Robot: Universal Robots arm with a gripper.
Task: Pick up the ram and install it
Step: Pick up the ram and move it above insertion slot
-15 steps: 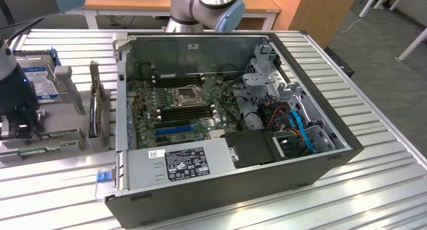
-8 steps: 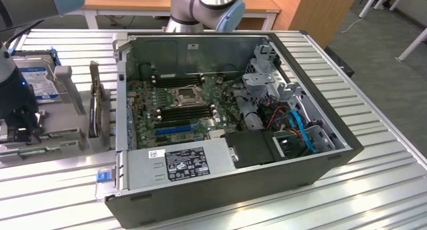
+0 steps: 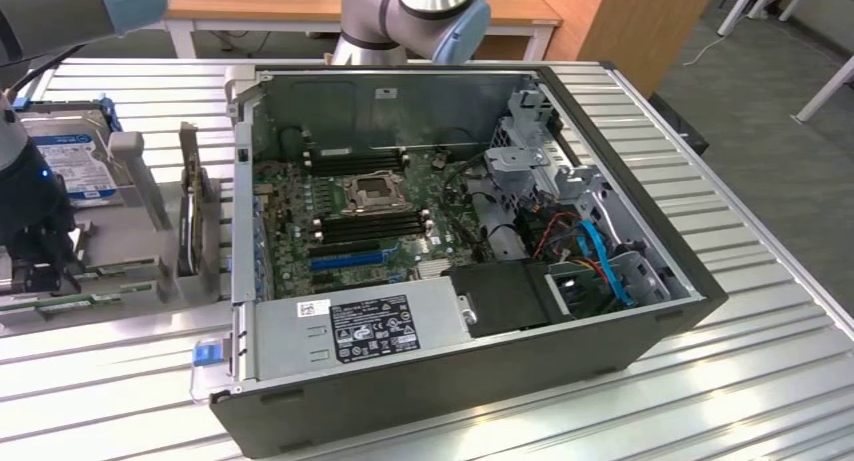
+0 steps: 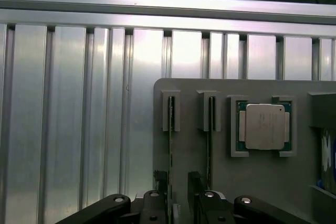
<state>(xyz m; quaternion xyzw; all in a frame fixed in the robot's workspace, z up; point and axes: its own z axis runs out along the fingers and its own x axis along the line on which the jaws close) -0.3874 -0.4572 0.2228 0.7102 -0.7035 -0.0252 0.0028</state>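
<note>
Two rams stand on edge in slots of a grey holder. My gripper hangs low over the holder, open, its two black fingers straddling one ram; that stick sits close to one finger with a gap to the other. The second ram stands just outside the fingers. In the exterior view, my gripper is at the far left over the holder, with a green ram lying along it. The open PC case shows black memory slots beside the CPU socket.
A square silver CPU chip rests in its own recess on the holder. A hard drive stands behind the gripper, and an upright expansion card stands between the gripper and the case. Everything sits on a ribbed aluminium table.
</note>
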